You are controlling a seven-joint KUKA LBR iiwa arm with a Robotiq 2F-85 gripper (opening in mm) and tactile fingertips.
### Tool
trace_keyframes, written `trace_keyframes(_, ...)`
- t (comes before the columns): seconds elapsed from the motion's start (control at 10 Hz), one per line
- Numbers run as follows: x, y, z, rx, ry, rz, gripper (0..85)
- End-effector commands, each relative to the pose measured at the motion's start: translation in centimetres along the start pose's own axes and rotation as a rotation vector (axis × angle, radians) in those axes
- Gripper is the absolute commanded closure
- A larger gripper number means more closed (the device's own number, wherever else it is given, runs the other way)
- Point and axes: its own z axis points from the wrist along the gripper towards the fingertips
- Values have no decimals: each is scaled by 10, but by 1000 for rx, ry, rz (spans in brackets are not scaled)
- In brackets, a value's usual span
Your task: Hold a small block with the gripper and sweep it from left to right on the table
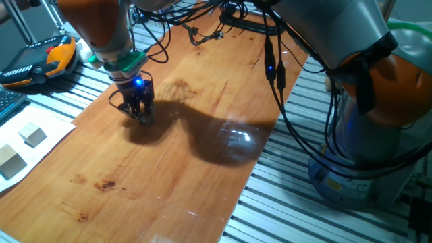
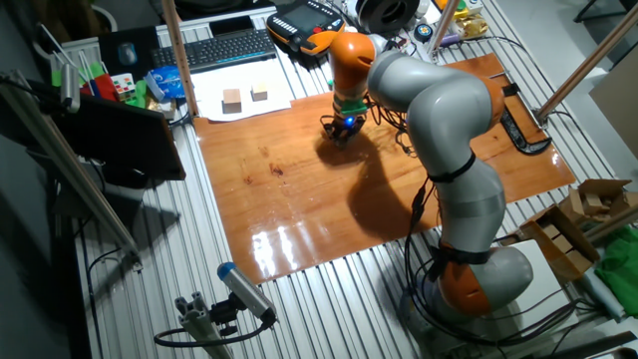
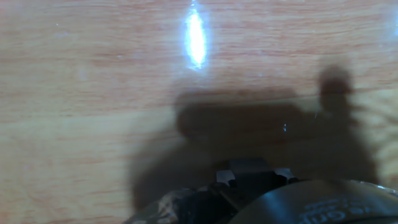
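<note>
My gripper [image 1: 142,116] is down at the table [image 1: 202,169] near its far left part, fingers close together, blue light on. It also shows in the other fixed view [image 2: 344,130]. In the hand view the fingertips [image 3: 225,179] lie in dark shadow at the bottom edge, and a small dim squarish shape, the small block [image 3: 249,168], sits between them just over the wood. In the fixed views the fingers hide the block.
Two larger pale wooden cubes [image 1: 32,135] [image 1: 10,162] lie on white paper left of the board. An orange teach pendant [image 1: 47,61] and a keyboard [image 2: 219,47] are beyond. Black cables [image 1: 270,67] hang over the board's far right. A ribbed aluminium bench [image 1: 283,202] surrounds it.
</note>
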Motion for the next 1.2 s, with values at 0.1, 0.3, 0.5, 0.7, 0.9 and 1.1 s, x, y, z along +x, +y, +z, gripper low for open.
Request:
trace_keyframes(0.1,3,9,2,-2,7,9,843)
trace_keyframes(0.3,5,17,0,-1,10,18,843)
trace_keyframes(0.5,8,24,2,0,8,29,843)
trace_keyframes(0.7,12,34,2,0,8,48,843)
trace_keyframes(0.9,15,42,1,-1,10,61,843)
trace_keyframes(1.1,18,50,-1,-2,15,73,843)
